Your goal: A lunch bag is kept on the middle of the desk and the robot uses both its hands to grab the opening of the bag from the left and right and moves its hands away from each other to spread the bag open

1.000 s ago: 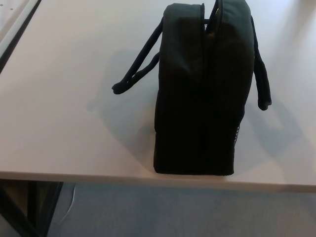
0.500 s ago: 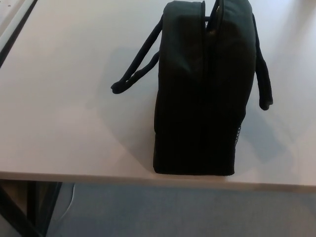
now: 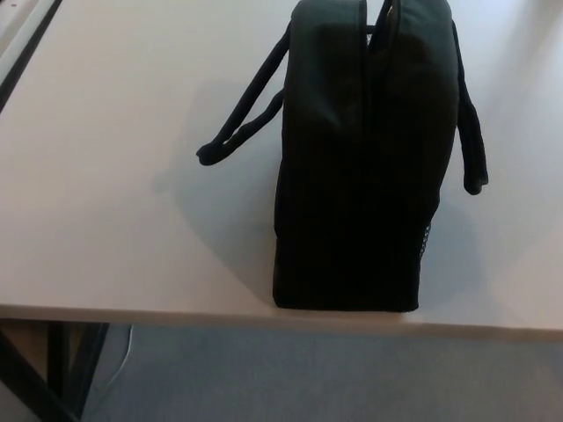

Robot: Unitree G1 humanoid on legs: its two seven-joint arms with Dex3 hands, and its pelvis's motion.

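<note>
Bag (image 3: 352,167) stands upright near the front edge of the desk (image 3: 114,176). Its handles hang down on both sides. No robot hand shows, so I cannot tell about fingers.

Pale desk (image 3: 114,176) top, grey-blue carpeted floor (image 3: 308,378) below, dark desk legs (image 3: 35,378)

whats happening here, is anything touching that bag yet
Nothing is handling it at this moment. A black lunch bag stands upright near the front edge of a pale desk, its two handles drooping out to either side. The opening along the top looks nearly closed, with only a narrow gap. Neither robot hand is in view, so spreading it open has not begun.
</note>
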